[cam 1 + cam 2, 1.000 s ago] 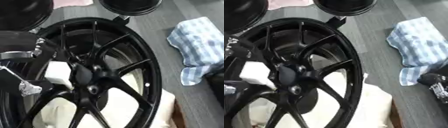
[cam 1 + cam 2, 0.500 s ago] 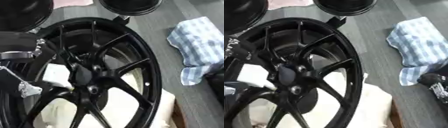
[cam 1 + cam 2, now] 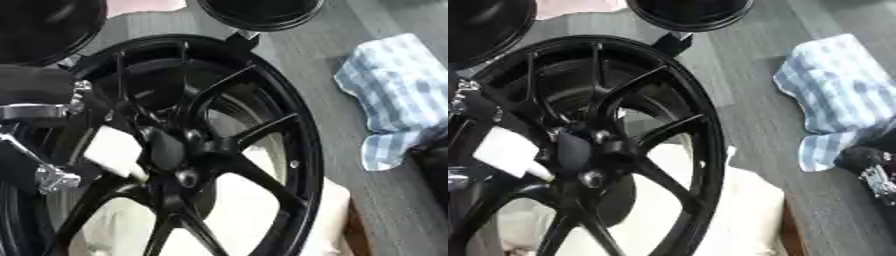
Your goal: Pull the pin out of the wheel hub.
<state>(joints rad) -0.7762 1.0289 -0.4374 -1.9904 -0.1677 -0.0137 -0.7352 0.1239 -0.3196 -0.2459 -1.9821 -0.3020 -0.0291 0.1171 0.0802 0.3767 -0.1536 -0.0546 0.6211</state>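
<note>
Grey carpeted floor carries a black wheel (image 3: 297, 150) lying on pale padding (image 3: 745, 210), with a blue checked cloth (image 3: 394, 95) well apart at right. The hub (image 3: 166, 147) sits left of centre. A white block (image 3: 112, 150) runs slantwise from upper left down to the hub; possibly the pin handle, hard to tell. Left hand (image 3: 39, 107) is just beside it at the left edge, far nearer than the right hand (image 3: 868, 165), low at the right edge beside the cloth. Can't tell whether either hand's fingers are curled. Another dark wheel rim at the top edge shows nothing inside.
</note>
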